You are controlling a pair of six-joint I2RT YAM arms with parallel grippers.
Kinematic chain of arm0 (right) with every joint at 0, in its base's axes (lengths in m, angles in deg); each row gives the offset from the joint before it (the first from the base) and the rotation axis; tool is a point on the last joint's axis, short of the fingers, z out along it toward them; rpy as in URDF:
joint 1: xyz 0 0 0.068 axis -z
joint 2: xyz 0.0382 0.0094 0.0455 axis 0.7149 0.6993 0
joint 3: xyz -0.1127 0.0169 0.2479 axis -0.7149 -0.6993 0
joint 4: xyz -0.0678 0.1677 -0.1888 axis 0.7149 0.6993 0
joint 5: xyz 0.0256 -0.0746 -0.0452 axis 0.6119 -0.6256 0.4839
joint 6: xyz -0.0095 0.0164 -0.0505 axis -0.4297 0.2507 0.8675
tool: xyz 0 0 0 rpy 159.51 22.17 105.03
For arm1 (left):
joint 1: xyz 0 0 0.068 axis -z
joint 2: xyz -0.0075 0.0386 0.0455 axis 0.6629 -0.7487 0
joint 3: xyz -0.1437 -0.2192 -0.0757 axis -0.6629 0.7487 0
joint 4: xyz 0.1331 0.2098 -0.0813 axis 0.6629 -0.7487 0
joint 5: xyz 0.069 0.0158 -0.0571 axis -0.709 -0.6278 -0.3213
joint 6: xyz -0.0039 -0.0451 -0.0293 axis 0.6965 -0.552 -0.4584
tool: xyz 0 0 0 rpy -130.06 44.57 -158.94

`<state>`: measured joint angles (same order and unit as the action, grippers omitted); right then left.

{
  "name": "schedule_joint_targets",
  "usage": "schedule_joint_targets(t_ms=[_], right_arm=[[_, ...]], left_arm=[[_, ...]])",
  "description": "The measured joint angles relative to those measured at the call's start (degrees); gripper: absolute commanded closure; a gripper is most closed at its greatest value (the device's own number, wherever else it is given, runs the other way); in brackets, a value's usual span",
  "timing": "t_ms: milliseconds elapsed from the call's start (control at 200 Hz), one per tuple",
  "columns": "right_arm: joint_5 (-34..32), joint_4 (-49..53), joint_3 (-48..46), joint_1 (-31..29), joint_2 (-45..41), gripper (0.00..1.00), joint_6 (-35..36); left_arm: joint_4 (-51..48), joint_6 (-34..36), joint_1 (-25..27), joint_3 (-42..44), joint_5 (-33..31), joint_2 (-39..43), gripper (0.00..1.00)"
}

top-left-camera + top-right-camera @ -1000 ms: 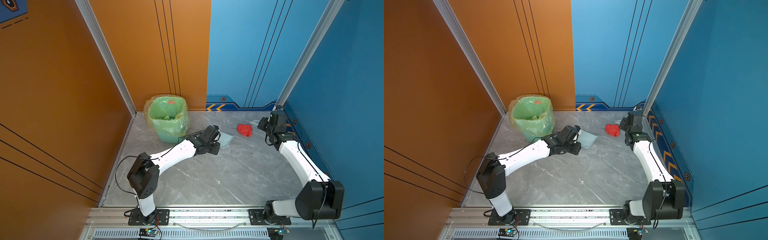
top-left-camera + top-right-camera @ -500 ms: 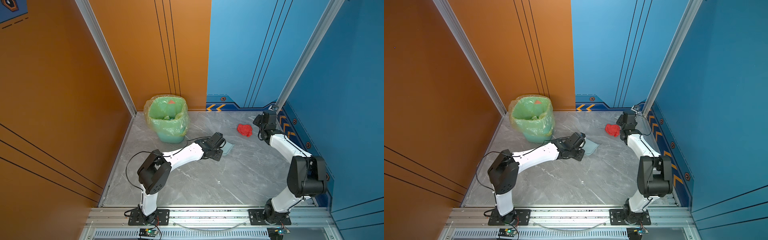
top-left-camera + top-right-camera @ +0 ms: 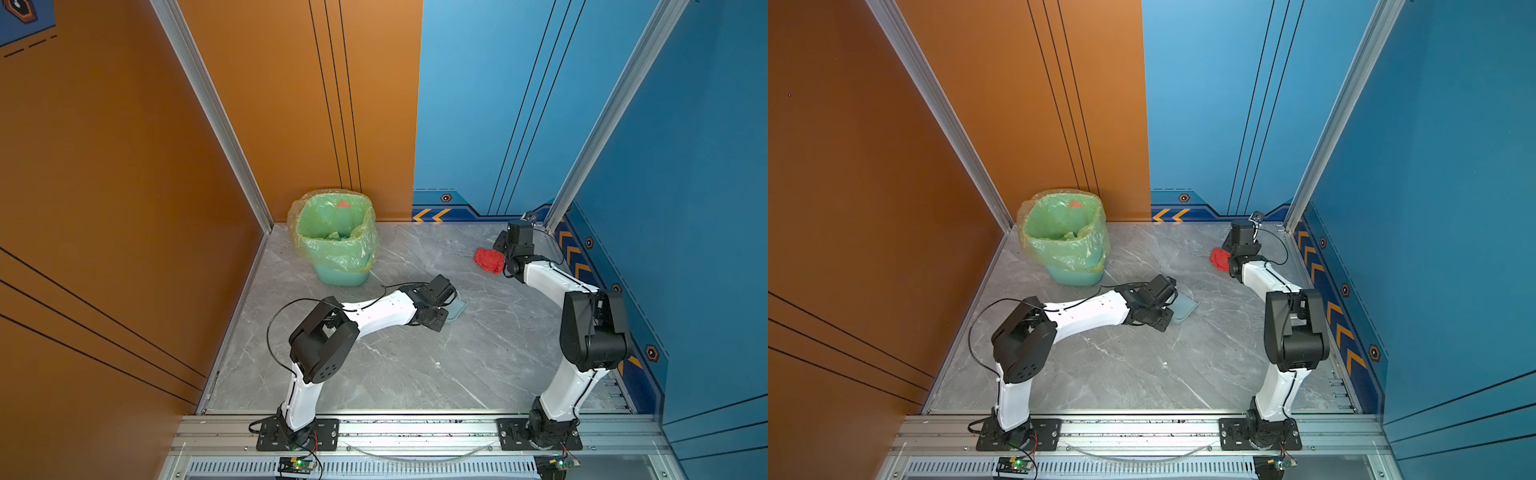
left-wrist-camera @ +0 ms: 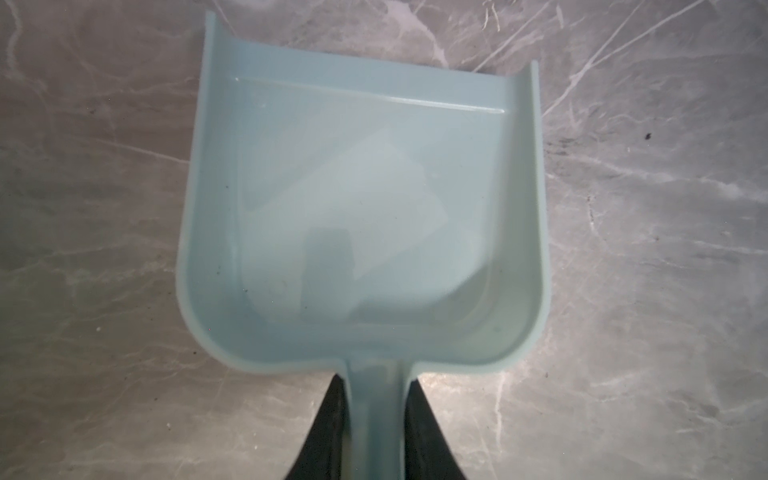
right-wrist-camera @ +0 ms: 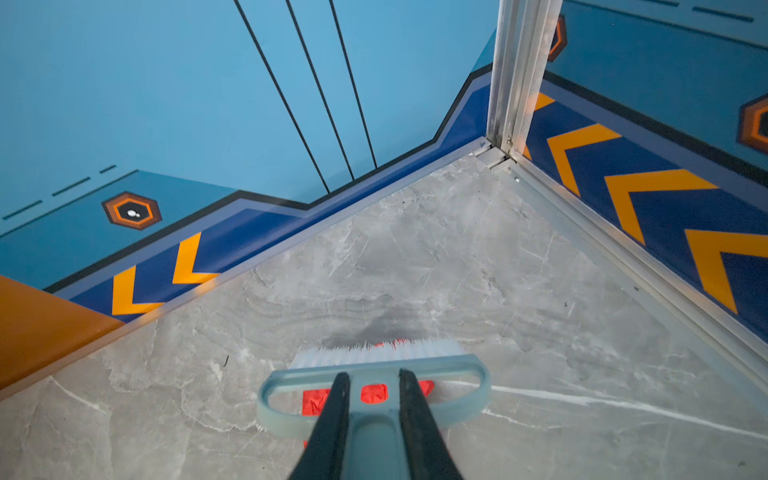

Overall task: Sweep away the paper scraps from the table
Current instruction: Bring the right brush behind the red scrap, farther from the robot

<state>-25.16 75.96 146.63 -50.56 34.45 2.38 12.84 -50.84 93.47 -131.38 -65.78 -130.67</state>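
- Folding up at the elbow over the last second, the right arm (image 3: 548, 278) carries its wrist leftward in both top views. It goes from just beside the blue side wall to the right edge of the red paper scrap (image 3: 488, 259).
- The scrap lies where it lay a second ago, in the upper right of the table (image 3: 415, 374), near the back corner; nothing has pushed it yet.
- The right gripper (image 5: 372, 380) is clamped on the handle of the brush (image 5: 376, 353). In the right wrist view red paper shows through the brush's frame and past its bristles, so the brush stands over the scrap. Whether the bristles touch it cannot be told.
- The left gripper (image 4: 374, 380) is clamped on the handle of the dustpan (image 4: 361, 208). The pan has slid down the frame, away from the bin (image 3: 340, 270), to about the middle of the table, and its tray is empty.
- The brush now looks set for its stroke, but pan and scrap are well apart. The sweep must therefore run far, or the pan must come nearer.
- No other scrap shows on the table, so this red one is probably the last.
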Motion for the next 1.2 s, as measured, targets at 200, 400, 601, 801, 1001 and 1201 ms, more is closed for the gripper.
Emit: schedule_joint_targets(t_ms=[200,400,601,801,1001,1201], right_arm=[[-1.44,3.43,2.21,-1.73,2.62,1.00,0.00],[-2.21,5.66,2.32,-2.56,3.72,1.00,-0.04],[-2.19,5.79,0.63,-3.28,3.72,1.00,-0.90],[-2.21,5.81,-1.99,-5.29,3.69,1.00,-1.55],[-2.19,5.88,-4.52,-7.98,1.46,1.00,-2.16],[-1.05,8.17,-8.33,-11.02,-3.37,1.00,-2.19]], left_arm=[[-1.60,0.87,1.33,-0.26,0.02,-1.53,1.00],[-2.10,1.09,1.38,-0.28,0.02,-1.62,1.00],[-2.10,1.07,1.38,-0.28,0.02,-1.62,1.00],[-2.12,1.05,1.38,-0.28,0.02,-1.62,1.00],[-2.12,1.05,1.38,-0.28,0.02,-1.62,1.00],[-2.12,1.03,1.38,-0.28,0.02,-1.62,1.00]])
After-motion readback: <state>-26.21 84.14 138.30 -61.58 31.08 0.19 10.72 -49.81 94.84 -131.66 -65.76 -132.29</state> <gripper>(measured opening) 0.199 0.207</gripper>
